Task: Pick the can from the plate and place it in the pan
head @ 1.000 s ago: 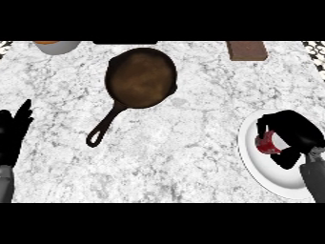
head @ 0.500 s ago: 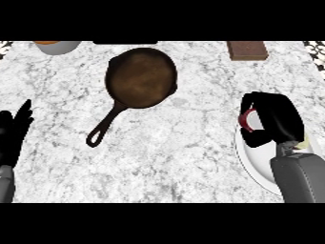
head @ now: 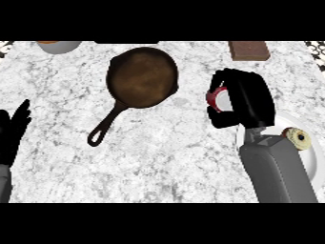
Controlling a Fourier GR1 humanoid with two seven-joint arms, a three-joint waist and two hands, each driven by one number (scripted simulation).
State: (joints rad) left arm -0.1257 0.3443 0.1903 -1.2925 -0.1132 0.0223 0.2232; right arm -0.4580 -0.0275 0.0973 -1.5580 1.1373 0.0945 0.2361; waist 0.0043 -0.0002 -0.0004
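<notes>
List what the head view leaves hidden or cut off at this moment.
- Red metal can: mostly covered by the black right hand's fingers.
- White round plate: partly hidden by the grey right forearm.
- Grey bowl and brown block: cut off by the top edge.

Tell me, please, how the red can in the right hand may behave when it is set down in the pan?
The can looks rigid and round, so it would probably roll if laid on its side. The right hand curls around it, which suggests it is light and small. The pan looks shallow and smooth inside, so the can might slide a little.
</notes>
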